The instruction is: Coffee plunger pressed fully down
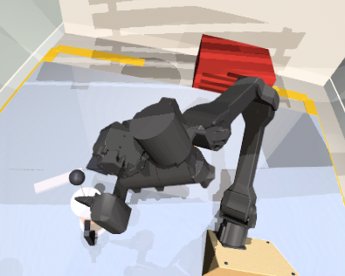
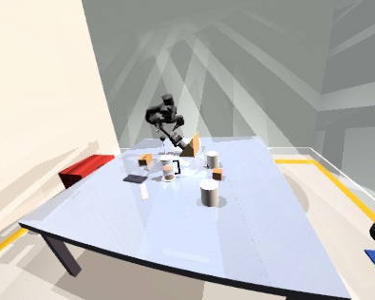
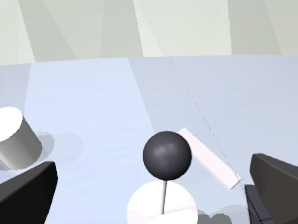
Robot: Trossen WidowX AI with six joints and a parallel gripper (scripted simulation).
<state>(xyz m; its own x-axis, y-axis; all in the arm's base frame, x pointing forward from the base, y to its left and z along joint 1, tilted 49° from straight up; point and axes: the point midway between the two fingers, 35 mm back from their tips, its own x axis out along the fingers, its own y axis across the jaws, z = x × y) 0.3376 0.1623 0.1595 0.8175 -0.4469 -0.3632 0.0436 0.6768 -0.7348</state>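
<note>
The coffee press (image 2: pixel 168 174) stands upright on the table, with its black handle (image 1: pixel 89 236) (image 2: pixel 177 167) at one side. Its round black knob (image 1: pixel 77 176) (image 2: pixel 162 139) (image 3: pixel 167 155) is raised on a thin rod above the white lid (image 1: pixel 80 206) (image 3: pixel 145 205). My gripper (image 1: pixel 83 183) (image 3: pixel 155 167) is open and empty. In the wrist view the knob appears between the two spread fingers, with the lid below it. In the top view one finger hides part of the lid and the press body. Whether a finger touches the press cannot be told.
A pale strip (image 1: pixel 54 181) (image 2: pixel 144 192) (image 3: pixel 210 159) and a dark flat pad (image 2: pixel 135 178) lie near the press. Two grey cylinders (image 2: pixel 209 194) (image 2: pixel 212 160) and small orange blocks (image 2: pixel 217 174) (image 2: pixel 145 159) stand around it. A red box (image 1: pixel 235 65) (image 2: pixel 84 170) is beyond the table edge.
</note>
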